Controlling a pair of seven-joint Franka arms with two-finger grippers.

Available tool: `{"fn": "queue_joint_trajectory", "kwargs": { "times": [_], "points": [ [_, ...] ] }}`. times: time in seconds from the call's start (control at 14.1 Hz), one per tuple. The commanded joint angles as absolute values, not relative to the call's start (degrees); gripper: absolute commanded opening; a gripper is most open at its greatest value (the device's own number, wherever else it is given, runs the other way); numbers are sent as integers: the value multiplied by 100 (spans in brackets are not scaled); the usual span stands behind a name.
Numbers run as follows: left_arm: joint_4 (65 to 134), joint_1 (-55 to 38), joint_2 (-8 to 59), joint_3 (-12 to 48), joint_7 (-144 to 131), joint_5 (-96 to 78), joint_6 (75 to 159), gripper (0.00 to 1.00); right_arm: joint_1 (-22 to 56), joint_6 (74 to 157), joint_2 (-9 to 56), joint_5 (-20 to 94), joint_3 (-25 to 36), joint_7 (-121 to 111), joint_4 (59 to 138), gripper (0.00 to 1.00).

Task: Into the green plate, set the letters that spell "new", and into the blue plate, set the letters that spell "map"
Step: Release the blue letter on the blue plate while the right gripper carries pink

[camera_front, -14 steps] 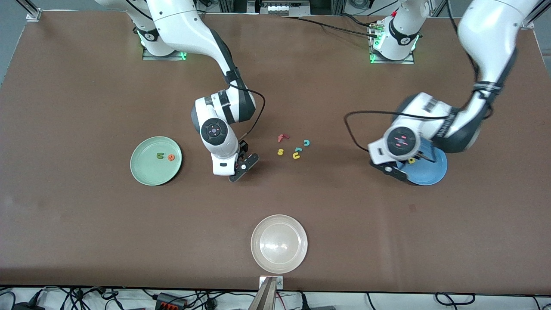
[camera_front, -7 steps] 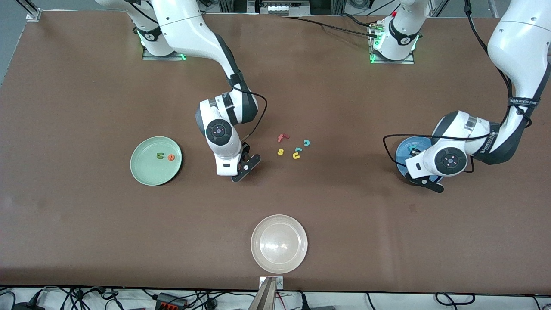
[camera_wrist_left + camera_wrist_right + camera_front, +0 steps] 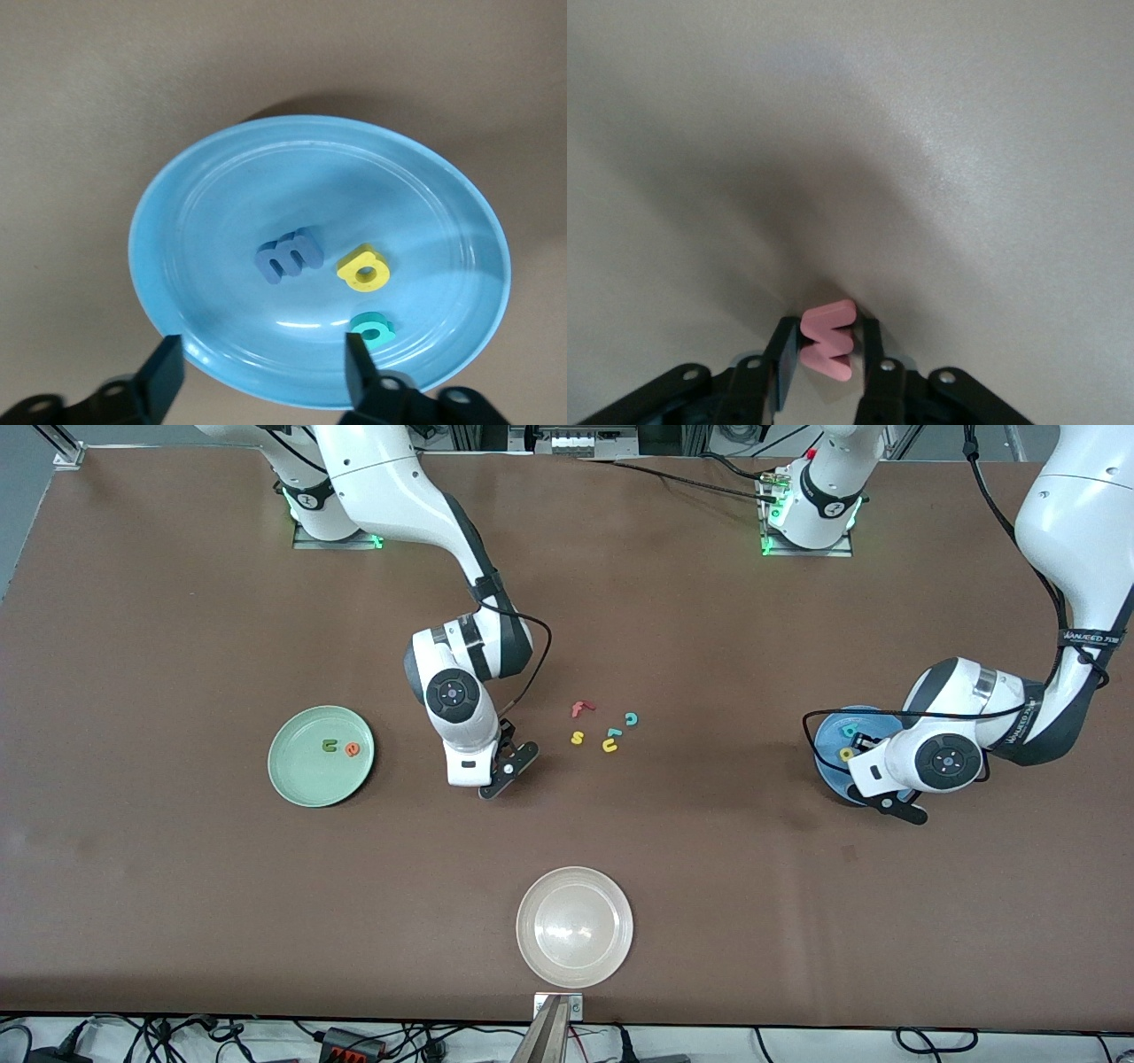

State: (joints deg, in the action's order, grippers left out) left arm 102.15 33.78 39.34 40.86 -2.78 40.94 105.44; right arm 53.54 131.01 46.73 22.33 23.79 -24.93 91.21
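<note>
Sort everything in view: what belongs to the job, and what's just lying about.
Job: pale green plate with green n, orange e; pink w in right claw; sky-blue plate holding blue m, yellow p, teal a.
Lying about: whitish translucent plate; red f, yellow s, yellow u, teal c, another teal letter.

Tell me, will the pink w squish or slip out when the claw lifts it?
The pink w looks thick and foamy, so it is probably light and slightly squashy. The right claw pinches its top and bottom edges, so it likely stays put.
</note>
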Motion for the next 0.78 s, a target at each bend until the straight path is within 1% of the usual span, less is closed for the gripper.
{"fn": "queue_joint_trajectory", "kwargs": {
  "times": [0.0, 0.07, 0.14, 0.21, 0.36, 0.43, 0.5, 0.57, 0.64, 0.71],
  "points": [
    [9915, 3445, 3789, 4262, -167, 4044, 10328, 100, 5318, 13026, 4676, 2294, 2399, -2584, 9097, 17],
    [9679, 3445, 3745, 4402, -176, 3843, 10127, 100, 5265, 12912, 4641, 2285, 2469, -2619, 9097, 16],
    [9346, 3419, 3744, 4499, -184, 3632, 9760, 100, 5186, 12720, 4545, 2285, 2557, -2619, 9097, 12],
    [9003, 3375, 3744, 4561, -185, 3465, 9338, 100, 5159, 12509, 4518, 2285, 2749, -2610, 9097, 12],
    [8493, 3226, 3753, 4623, -184, 3314, 8862, 100, 5177, 12008, 4509, 2311, 3285, -2558, 9105, 11],
    [8134, 3191, 3736, 4693, -176, 3079, 8494, 100, 5159, 11667, 4457, 2320, 3748, -2575, 9105, 11],
    [7886, 3217, 3735, 4824, -176, 2911, 8168, 100, 5133, 11480, 4439, 2320, 4049, -2619, 9105, 11],
    [7692, 3191, 3727, 4808, -158, 2744, 7939, 100, 5081, 11322, 4430, 2320, 4269, -2680, 9132, 11],
    [7551, 3060, 3535, 4747, -158, 2577, 7858, 100, 5063, 11190, 4421, 2312, 4472, -2820, 9193, 11],
    [7550, 2902, 3237, 4494, -158, 2340, 7849, 100, 5036, 11058, 4421, 2320, 4639, -3082, 9324, 11]
  ]
}}
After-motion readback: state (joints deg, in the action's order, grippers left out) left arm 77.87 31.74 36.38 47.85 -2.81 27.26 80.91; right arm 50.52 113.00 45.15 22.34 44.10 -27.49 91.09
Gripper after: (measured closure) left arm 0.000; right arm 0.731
